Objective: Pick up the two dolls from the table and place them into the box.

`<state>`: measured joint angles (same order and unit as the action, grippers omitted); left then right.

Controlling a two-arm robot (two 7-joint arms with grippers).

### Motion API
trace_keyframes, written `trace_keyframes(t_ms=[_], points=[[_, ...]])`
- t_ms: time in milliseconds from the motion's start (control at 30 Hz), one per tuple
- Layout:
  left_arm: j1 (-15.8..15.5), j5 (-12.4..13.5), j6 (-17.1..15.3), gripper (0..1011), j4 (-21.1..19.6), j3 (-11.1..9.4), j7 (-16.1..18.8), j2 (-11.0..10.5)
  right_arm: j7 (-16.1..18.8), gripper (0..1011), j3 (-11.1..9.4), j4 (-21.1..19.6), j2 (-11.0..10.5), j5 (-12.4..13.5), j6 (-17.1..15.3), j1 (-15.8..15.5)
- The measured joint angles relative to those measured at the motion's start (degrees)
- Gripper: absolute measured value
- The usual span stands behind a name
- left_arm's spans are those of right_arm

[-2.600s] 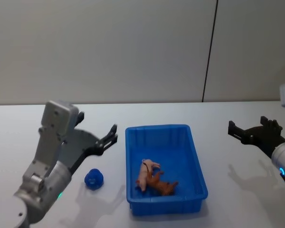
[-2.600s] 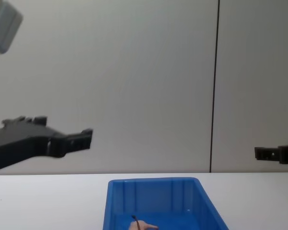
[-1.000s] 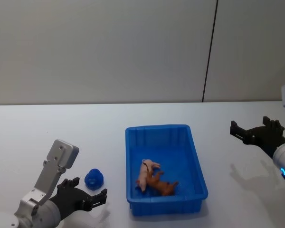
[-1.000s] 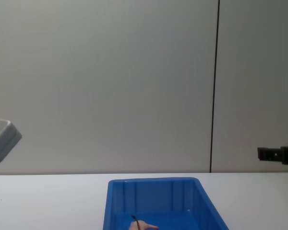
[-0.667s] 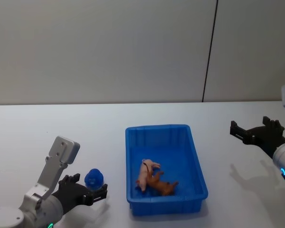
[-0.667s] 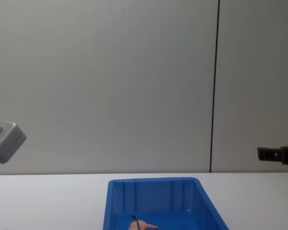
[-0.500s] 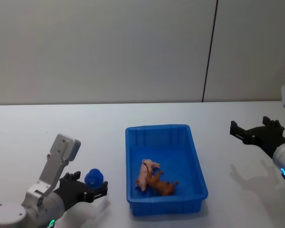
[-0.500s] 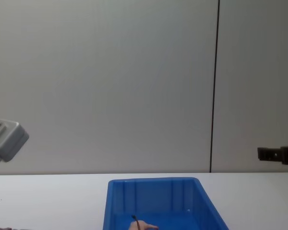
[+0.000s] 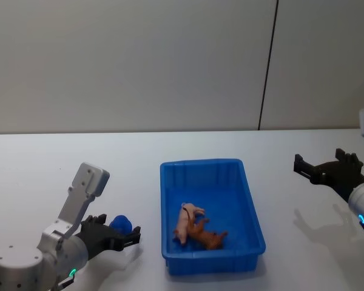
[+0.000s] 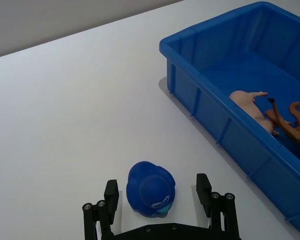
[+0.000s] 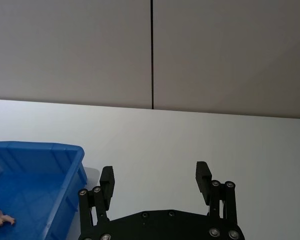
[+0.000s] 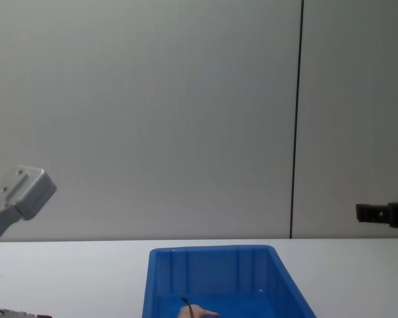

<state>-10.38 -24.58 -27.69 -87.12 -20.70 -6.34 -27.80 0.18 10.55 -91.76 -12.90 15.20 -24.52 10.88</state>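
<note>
- A plain white bench (image 9: pixel 42 160) carries the whole scene, backed by a grey panelled wall (image 9: pixel 127 60).
- The bright blue box (image 9: pixel 200 163) sits at the middle of the bench, its long side running from 12 to 6 o'clock in the head view.
- The left hand (image 10: pixel 157 182) is low over the bench at 9 o'clock of the box. Its fingers are spread wide on either side of a small rounded blue toy (image 10: pixel 150 192), with a gap showing on each side, so it grips nothing.
- The right hand (image 11: pixel 155 171) hovers above bare bench at about 3 o'clock of the box, well apart from it, its fingers also spread wide and empty.
- Both dolls lie inside the box, toward its 6 o'clock end. The reddish-brown doll (image 9: pixel 209 238) lies on its side on the box floor.
- The pale pink doll (image 9: pixel 183 225) rests at 10 o'clock of the brown one, the two touching.
- The blue toy stands on the bench just beside the box's 9 o'clock wall, outside it.
</note>
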Motion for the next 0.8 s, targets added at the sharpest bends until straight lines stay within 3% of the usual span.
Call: trace_keyframes(t_ms=[567, 800], points=[[-2.90, 2.57, -2.53, 994, 3.54, -0.39, -0.46, 2.16, 0.00, 1001, 0.00, 0.00, 0.00, 0.00, 0.00, 0.00], [-3.41, 2.99, -2.99, 834, 4.16, -0.45, -0.51, 2.53, 0.00, 1001, 0.00, 0.00, 0.00, 0.00, 0.00, 0.00]])
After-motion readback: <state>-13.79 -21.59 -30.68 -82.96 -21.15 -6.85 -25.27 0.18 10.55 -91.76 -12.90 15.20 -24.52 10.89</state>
